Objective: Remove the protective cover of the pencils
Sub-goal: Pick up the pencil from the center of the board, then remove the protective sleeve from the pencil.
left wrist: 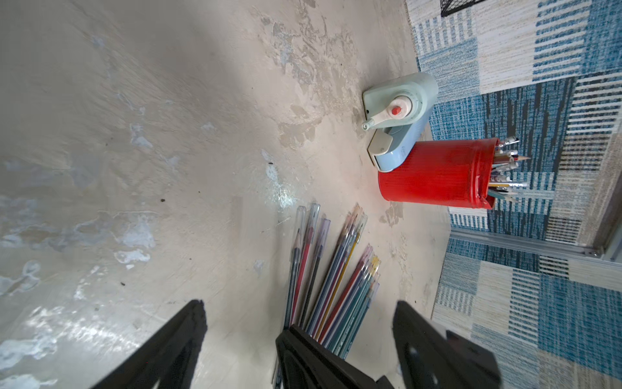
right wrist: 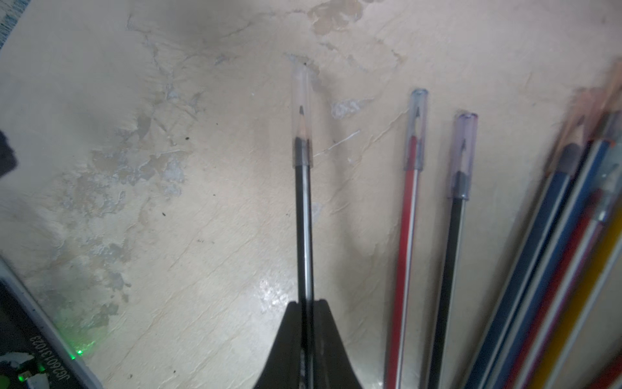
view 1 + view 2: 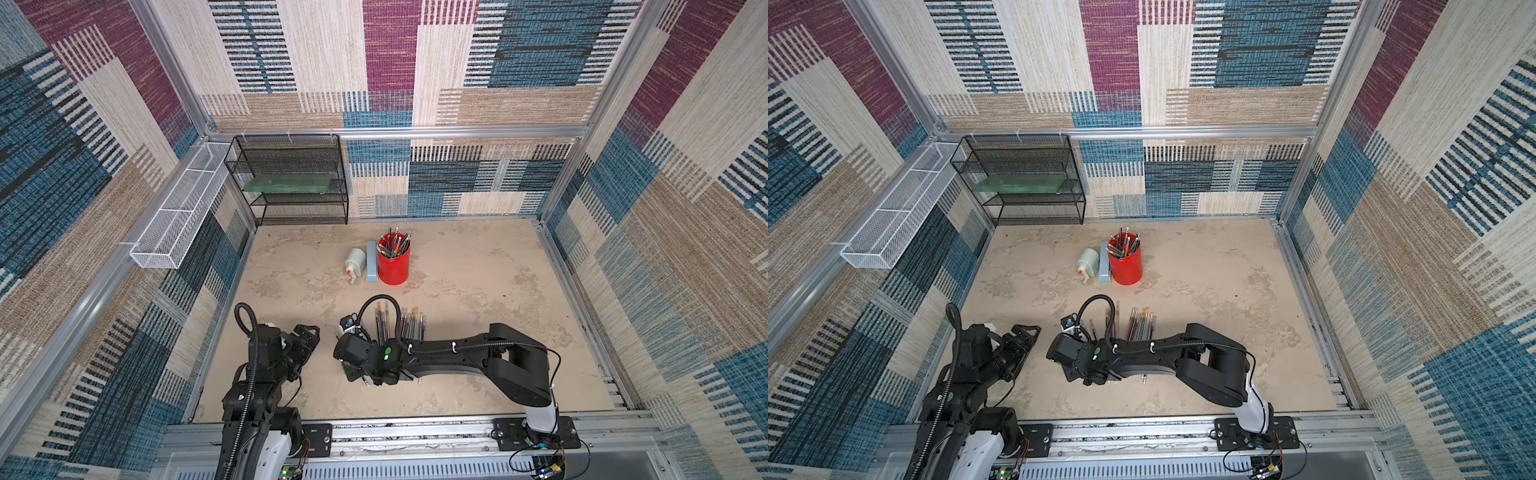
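Right claw (image 2: 307,303) clenched the black striped pencil (image 2: 303,219) well behind its clear plastic cap (image 2: 302,111), left claw (image 1: 299,304) stood released; a cap pull risked slippage.

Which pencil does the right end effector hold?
The clear-capped black pencil: the right end effector is shut on its shaft. The red pencil and the purple-capped black pencil lie free beside it.

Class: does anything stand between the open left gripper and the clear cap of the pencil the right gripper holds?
Nothing visible. Only bare table separates the left gripper from the clear cap; the other pencils lie beyond the held pencil.
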Robot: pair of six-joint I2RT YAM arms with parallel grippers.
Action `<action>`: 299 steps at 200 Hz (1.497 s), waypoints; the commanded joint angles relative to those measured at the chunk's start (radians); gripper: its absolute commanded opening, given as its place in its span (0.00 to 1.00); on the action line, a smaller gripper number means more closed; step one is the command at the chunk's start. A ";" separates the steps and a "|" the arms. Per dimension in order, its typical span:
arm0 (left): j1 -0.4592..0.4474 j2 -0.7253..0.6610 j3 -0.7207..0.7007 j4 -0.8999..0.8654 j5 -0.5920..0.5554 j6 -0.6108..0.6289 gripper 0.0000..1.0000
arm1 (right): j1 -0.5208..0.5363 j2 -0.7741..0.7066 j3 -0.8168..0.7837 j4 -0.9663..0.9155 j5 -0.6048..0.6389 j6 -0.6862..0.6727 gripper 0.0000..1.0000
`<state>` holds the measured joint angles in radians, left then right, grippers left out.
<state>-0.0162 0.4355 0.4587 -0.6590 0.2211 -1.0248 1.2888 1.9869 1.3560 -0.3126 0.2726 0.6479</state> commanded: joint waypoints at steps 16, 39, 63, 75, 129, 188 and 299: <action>-0.001 0.000 -0.022 0.076 0.050 0.013 0.86 | 0.011 -0.080 -0.057 0.127 -0.009 0.024 0.00; -0.001 0.004 -0.034 0.111 0.083 0.008 0.84 | 0.030 -0.123 -0.094 0.185 -0.027 0.018 0.00; -0.002 0.003 -0.036 0.120 0.096 0.006 0.81 | 0.051 -0.139 -0.095 0.194 -0.018 0.012 0.00; -0.002 0.000 -0.040 0.126 0.099 0.006 0.79 | 0.056 -0.138 -0.092 0.195 -0.019 0.012 0.00; -0.002 0.005 -0.052 0.148 0.114 0.009 0.60 | 0.065 -0.129 -0.071 0.204 -0.038 0.004 0.00; -0.003 0.008 -0.056 0.151 0.104 0.016 0.41 | 0.075 -0.126 -0.055 0.203 -0.050 -0.007 0.00; -0.003 0.012 -0.051 0.128 0.079 0.024 0.12 | 0.081 -0.113 -0.045 0.196 -0.058 -0.006 0.01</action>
<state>-0.0181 0.4454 0.4023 -0.5472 0.2981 -1.0241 1.3678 1.8671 1.3025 -0.1402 0.2203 0.6453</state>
